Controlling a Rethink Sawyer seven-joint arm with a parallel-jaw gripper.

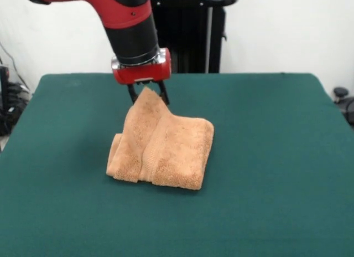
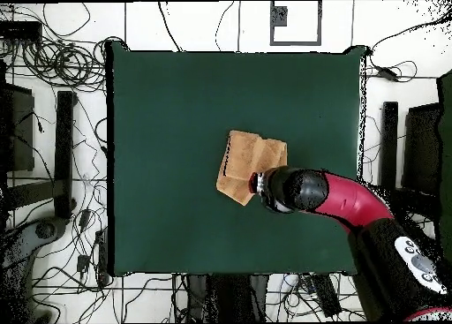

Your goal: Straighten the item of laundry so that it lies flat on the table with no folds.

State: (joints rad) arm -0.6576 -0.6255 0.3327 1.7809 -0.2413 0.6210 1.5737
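The orange-tan terry towel (image 1: 163,146) lies folded and bunched near the middle of the dark green table (image 1: 276,157). One corner is lifted to a peak at the far side. My gripper (image 1: 148,96) is shut on that raised corner and holds it a little above the table. The rest of the towel rests on the table, with a rolled fold on its left edge and a woven band running down it. In the overhead view the towel (image 2: 247,162) lies right of the table's (image 2: 168,117) centre, and the arm's wrist (image 2: 281,190) covers its lower right part and the gripper.
The robot's black pedestal (image 1: 191,35) stands behind the table's far edge. Cables (image 2: 53,64) and equipment lie on the floor around the table.
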